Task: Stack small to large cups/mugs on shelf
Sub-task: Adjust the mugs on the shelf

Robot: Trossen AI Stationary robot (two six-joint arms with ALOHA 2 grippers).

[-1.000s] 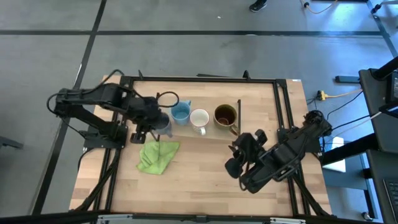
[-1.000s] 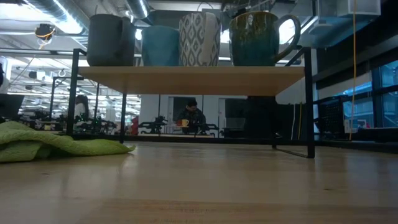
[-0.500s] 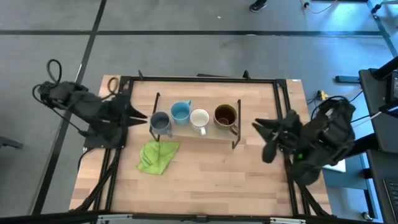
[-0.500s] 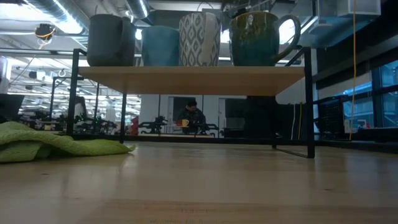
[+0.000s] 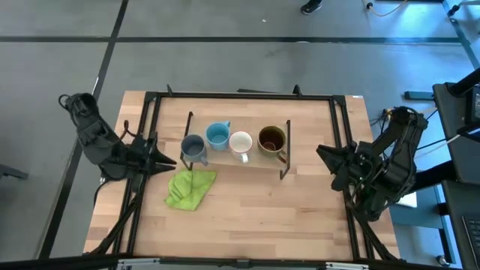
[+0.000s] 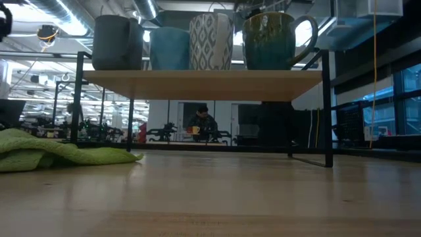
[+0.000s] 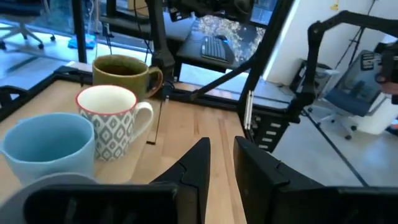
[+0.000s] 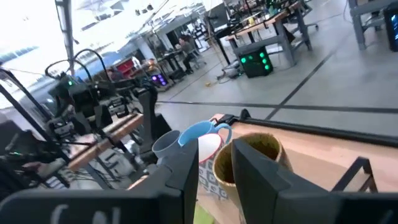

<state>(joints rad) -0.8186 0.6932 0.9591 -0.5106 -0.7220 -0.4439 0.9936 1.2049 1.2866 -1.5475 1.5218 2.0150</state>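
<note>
Four mugs stand in a row on the shelf (image 5: pixel 251 156). From left to right they are the grey-blue mug (image 5: pixel 193 145), the light blue mug (image 5: pixel 217 136), the white patterned mug (image 5: pixel 240 142) and the larger brown mug (image 5: pixel 271 139). All rest upright on their bases on the board (image 6: pixel 204 84). My left gripper (image 5: pixel 169 160) is part open and empty, left of the shelf's left end. My right gripper (image 5: pixel 322 154) is part open and empty, right of the shelf's right end. The left wrist view looks past the fingers (image 7: pixel 199 162) at the mugs.
A crumpled green cloth (image 5: pixel 189 187) lies on the tabletop in front of the shelf's left end; it also shows in the low view (image 6: pixel 39 148). A black frame runs around the table (image 5: pixel 225 225). A person sits in the room far behind the table (image 6: pixel 202 122).
My left gripper has drawn back from the grey-blue mug toward the table's left edge. My right gripper has drawn back from in front of the shelf's right end toward the table's right edge. The four mugs have stayed in place on the shelf.
</note>
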